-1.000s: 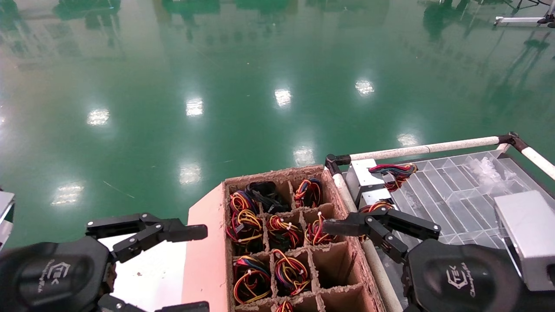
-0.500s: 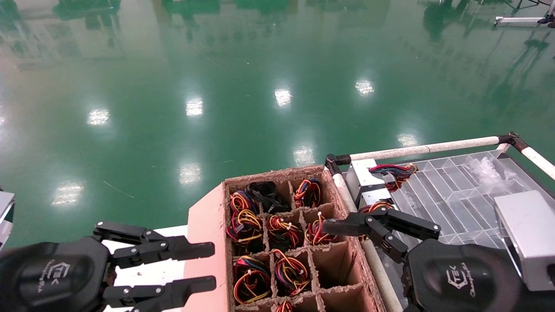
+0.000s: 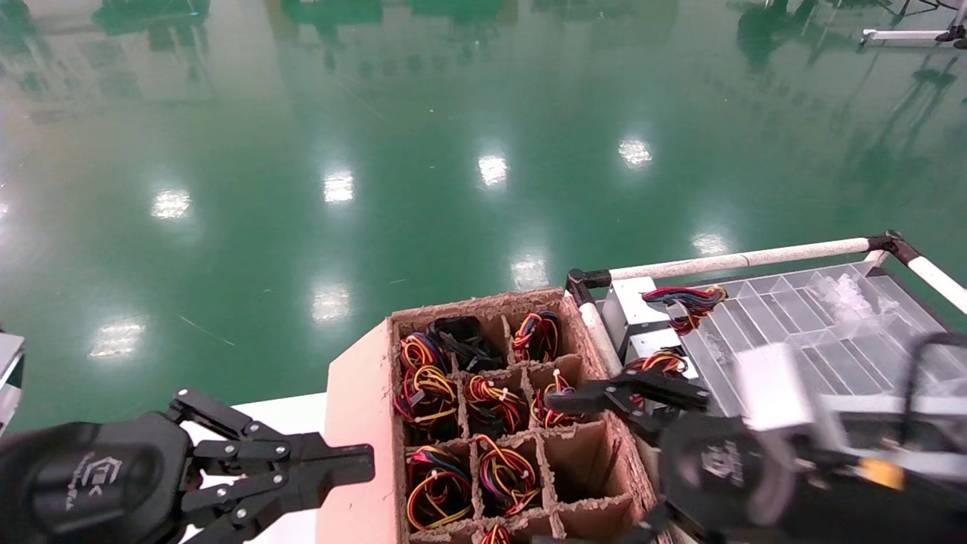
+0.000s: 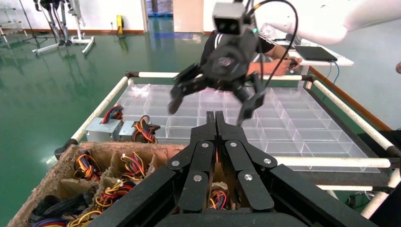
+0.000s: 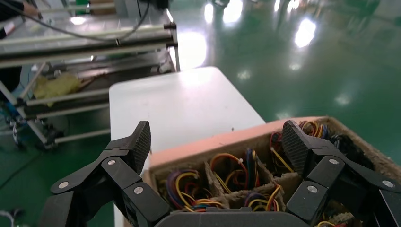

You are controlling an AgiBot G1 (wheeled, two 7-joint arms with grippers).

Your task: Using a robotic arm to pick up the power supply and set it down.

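Power supply [image 3: 633, 306] lies flat, wires pointing right.

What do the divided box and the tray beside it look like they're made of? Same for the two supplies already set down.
Divided box: brown cardboard or pulp fibre, matte, with rough, fraying partition edges. Tray: clear rigid plastic, probably; glossy, see-through cell walls. Power supplies: likely sheet metal, silver-grey with a dull sheen and crisp folded edges; wires look plastic-insulated.

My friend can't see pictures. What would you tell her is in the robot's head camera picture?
A brown divided cardboard box full of coloured wire bundles sits on a white table above a shiny green floor. The right tool, open, hangs over its right edge; the left tool, shut, is beside its left side. Two power supplies rest on a clear tray.
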